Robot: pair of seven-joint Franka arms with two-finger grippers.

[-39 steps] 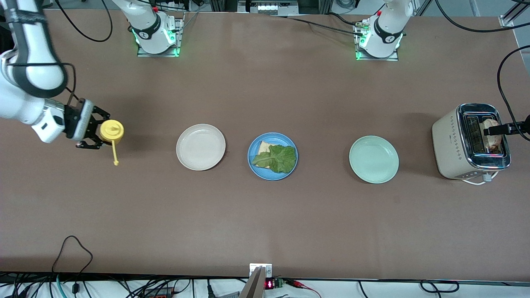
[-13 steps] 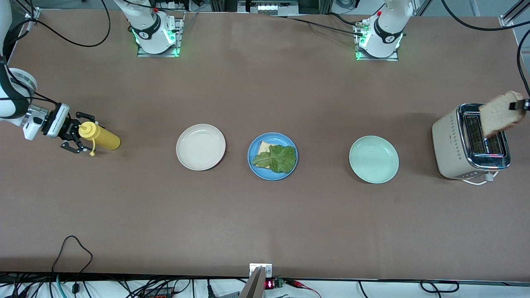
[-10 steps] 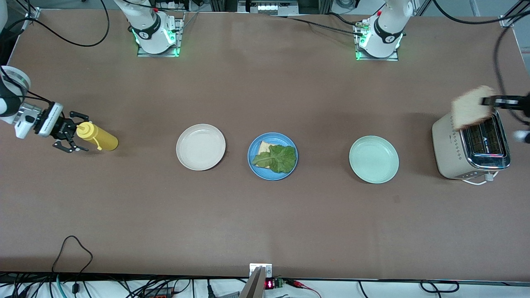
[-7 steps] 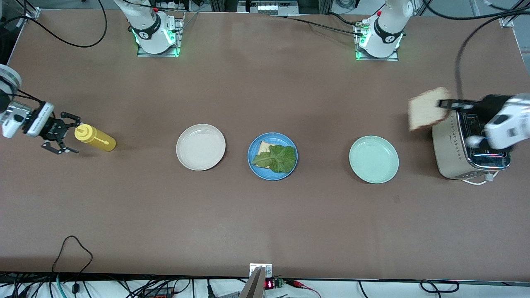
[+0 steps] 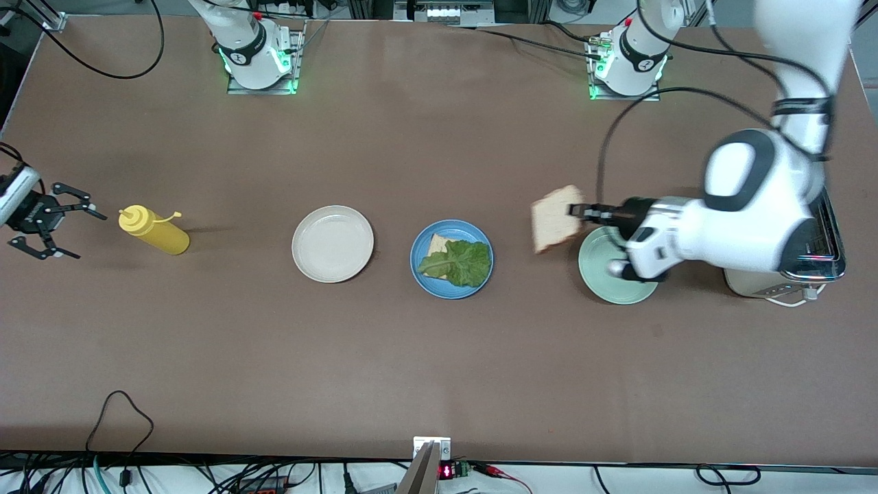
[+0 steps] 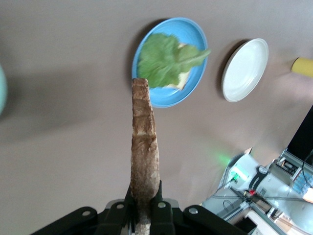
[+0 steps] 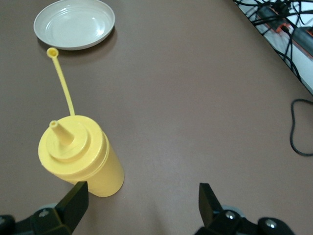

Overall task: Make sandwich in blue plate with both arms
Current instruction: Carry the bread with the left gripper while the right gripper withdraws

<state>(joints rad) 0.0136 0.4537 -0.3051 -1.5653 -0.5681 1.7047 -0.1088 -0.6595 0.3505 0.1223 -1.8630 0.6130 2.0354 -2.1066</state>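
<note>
The blue plate (image 5: 451,290) sits mid-table with one bread slice (image 5: 434,244) and a green lettuce leaf (image 5: 461,263) on top. My left gripper (image 5: 579,211) is shut on a second bread slice (image 5: 554,227) and holds it on edge in the air, over the table between the blue plate and the mint-green plate (image 5: 607,288). In the left wrist view the slice (image 6: 144,147) stands between the fingers of my left gripper (image 6: 145,208), with the blue plate (image 6: 166,100) and lettuce (image 6: 164,58) ahead. My right gripper (image 5: 48,223) is open and empty at the right arm's end of the table.
A yellow squeeze bottle (image 5: 149,231) stands beside my right gripper (image 7: 142,205), just ahead of the open fingers in the right wrist view (image 7: 80,156). A cream-white plate (image 5: 333,243) lies between the bottle and the blue plate. A toaster (image 5: 751,283) is partly hidden under the left arm.
My left arm has carried the bread slice from the toaster across the mint-green plate toward the blue plate. My right gripper has drawn away from the yellow bottle toward the table's end.
</note>
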